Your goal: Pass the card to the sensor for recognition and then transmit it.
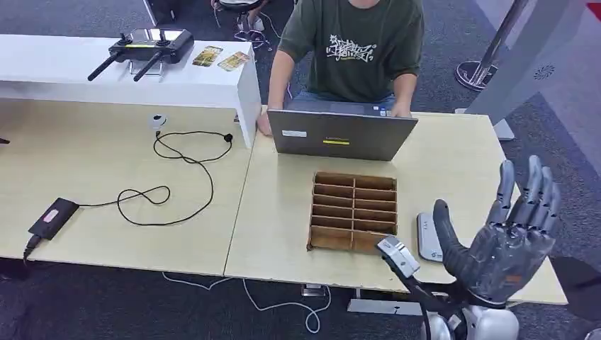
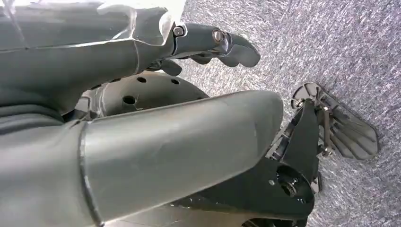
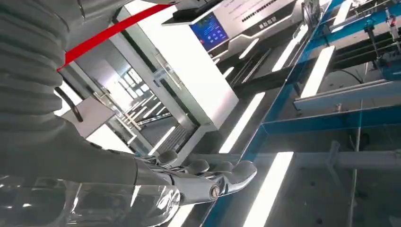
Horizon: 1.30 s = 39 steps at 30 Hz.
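My right hand point(image 1: 512, 237) is raised upright over the table's near right corner, fingers spread and nothing in it. The right wrist view shows its fingers point(image 3: 208, 176) stretched out against ceiling lights. Just left of its thumb, a flat white sensor point(image 1: 427, 237) lies on the table, partly hidden by the thumb. Two cards point(image 1: 220, 58) lie side by side on the white shelf at the back left, far from both hands. My left hand point(image 2: 156, 142) hangs low over grey carpet, its fingers point(image 2: 222, 43) loosely extended and holding nothing.
A wooden divided box point(image 1: 353, 211) stands mid-table beside the sensor. Behind it a person sits at a grey laptop point(image 1: 340, 133). A remote controller point(image 1: 145, 48) sits on the white shelf point(image 1: 212, 85). A black cable point(image 1: 177, 177) and power brick point(image 1: 52, 216) lie on the left table.
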Each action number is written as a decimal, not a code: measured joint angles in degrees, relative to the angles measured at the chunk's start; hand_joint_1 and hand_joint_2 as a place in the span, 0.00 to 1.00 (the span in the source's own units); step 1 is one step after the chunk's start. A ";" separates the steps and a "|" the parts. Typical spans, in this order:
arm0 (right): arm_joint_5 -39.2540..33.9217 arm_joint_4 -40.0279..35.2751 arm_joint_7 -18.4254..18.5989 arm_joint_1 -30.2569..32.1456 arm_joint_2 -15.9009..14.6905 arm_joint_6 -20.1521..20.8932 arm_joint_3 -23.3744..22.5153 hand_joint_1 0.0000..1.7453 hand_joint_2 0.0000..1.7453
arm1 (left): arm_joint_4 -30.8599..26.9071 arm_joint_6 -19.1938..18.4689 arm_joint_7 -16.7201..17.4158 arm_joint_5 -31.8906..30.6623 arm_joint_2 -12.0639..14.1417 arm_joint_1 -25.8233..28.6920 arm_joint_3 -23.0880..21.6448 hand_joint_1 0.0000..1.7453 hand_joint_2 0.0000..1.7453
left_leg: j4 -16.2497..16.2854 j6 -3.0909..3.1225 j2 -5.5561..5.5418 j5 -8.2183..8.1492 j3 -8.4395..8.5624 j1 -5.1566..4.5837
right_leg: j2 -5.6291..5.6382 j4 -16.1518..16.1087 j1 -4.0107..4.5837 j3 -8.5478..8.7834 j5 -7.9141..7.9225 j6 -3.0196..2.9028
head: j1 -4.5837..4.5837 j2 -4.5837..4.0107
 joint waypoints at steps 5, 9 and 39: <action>0.00 -0.15 -2.03 0.24 0.22 0.00 -1.11 0.00 1.00 | 0.00 0.00 -0.02 0.00 0.00 0.01 0.00 0.00 0.00 | 0.00 0.00 0.00 0.00 0.00 0.00 | 0.00 0.00 0.00 0.00 0.00 0.00 | -0.02 0.00; 0.00 -0.74 -2.93 0.45 0.35 0.00 -1.68 0.00 1.00 | 0.00 0.00 -0.02 -0.22 0.00 0.01 0.00 0.00 0.00 | 0.00 0.00 0.00 0.00 0.00 0.00 | 0.00 0.00 0.00 0.00 0.00 0.00 | 0.00 0.00; 0.00 4.13 9.49 1.64 -2.86 9.10 0.75 0.00 1.00 | 0.00 0.00 0.39 -1.51 0.11 -0.01 0.00 0.00 0.00 | -0.01 0.00 0.00 0.00 -0.02 0.00 | 0.00 0.00 0.00 0.00 0.00 0.00 | 0.00 0.00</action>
